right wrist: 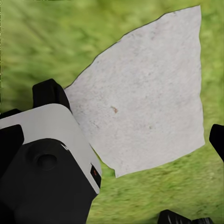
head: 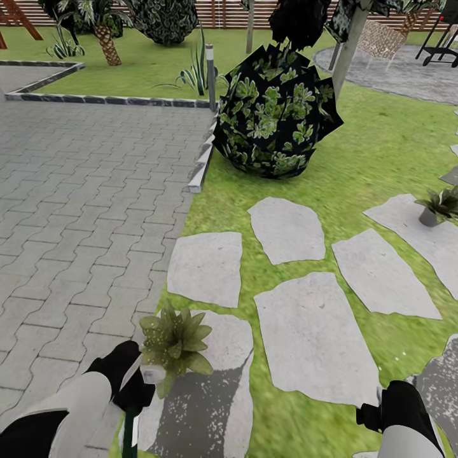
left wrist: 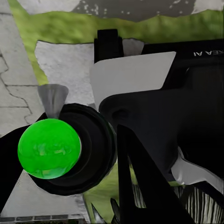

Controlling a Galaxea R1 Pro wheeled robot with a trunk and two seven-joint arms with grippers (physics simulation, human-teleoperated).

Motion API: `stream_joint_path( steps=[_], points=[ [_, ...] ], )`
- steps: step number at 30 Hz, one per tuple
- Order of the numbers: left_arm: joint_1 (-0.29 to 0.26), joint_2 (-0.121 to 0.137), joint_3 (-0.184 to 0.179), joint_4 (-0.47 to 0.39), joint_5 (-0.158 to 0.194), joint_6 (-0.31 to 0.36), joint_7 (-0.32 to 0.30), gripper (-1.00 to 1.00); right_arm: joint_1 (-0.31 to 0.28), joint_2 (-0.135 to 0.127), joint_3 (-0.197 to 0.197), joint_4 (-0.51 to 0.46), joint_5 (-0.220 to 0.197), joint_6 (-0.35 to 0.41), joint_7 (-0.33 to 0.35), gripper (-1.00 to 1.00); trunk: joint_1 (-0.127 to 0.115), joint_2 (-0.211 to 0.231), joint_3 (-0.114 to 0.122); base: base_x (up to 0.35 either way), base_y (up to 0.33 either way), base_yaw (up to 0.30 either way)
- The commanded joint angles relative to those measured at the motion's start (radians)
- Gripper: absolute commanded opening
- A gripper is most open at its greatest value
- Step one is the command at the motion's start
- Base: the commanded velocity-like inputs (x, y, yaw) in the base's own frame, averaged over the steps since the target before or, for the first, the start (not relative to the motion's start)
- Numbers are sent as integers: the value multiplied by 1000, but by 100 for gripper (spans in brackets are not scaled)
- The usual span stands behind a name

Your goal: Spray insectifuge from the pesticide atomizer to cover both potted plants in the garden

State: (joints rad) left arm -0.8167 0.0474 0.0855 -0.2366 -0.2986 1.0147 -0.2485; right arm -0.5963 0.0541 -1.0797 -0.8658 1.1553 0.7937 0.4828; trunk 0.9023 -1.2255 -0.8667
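The left gripper (head: pixel 130 388) is gripping the pesticide atomizer (head: pixel 130 432) low at the head view's left edge — its jaws are clenching the slim bottle, whose dark green body is hanging below them while the pale trigger head (head: pixel 152 374) is poking toward the near potted plant (head: pixel 175 343). In the left wrist view the bottle's rounded top (left wrist: pixel 49 148) is showing as a glossy bright green dome inside a black ring.

That near plant, a low rosette of pointed olive-green leaves, is sitting on a rough, speckled grey stepping stone (head: pixel 210 388), just beside the trigger head. The second potted plant (head: pixel 440 205) is standing in a tiny grey pot on another stone at the right edge, well apart from the first.

Flat, irregular stepping stones are lying across the green lawn (head: pixel 375 146); interlocking grey paving (head: pixel 83 210) is spreading to the left. A big dark round bush (head: pixel 275 114) is standing beyond the stones, a brown slatted fence (head: pixel 222 13) behind it.

The right gripper (head: pixel 381 407) is hovering over grass and a pale stone (right wrist: pixel 144 102); whether its jaws are released or clenched, I cannot tell.
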Motion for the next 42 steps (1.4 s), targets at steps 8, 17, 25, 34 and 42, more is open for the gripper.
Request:
stream_joint_path(
  steps=[8,17,25,34,42],
  points=[
    [-36,-1,8,-1,-12,5,-6,-100,-1,0,-3,-2,11,-1,11,100,0,0,-1,0,0,0],
    [-14,-3,13,0,-10,4,-14,-100,-1,1,-3,-2,11,-1,11,100,0,0,-1,0,0,0],
    [15,-6,14,0,-8,4,-17,-100,-2,1,-4,-2,11,-1,11,100,0,0,-1,0,0,0],
    [17,-6,14,0,-8,4,-14,-100,-1,0,-4,-2,11,-1,12,100,0,0,-1,0,0,0],
    [-65,-5,12,5,-8,6,-11,-100,-1,0,-5,-2,11,-1,12,100,0,0,-1,0,0,0]
  ],
)
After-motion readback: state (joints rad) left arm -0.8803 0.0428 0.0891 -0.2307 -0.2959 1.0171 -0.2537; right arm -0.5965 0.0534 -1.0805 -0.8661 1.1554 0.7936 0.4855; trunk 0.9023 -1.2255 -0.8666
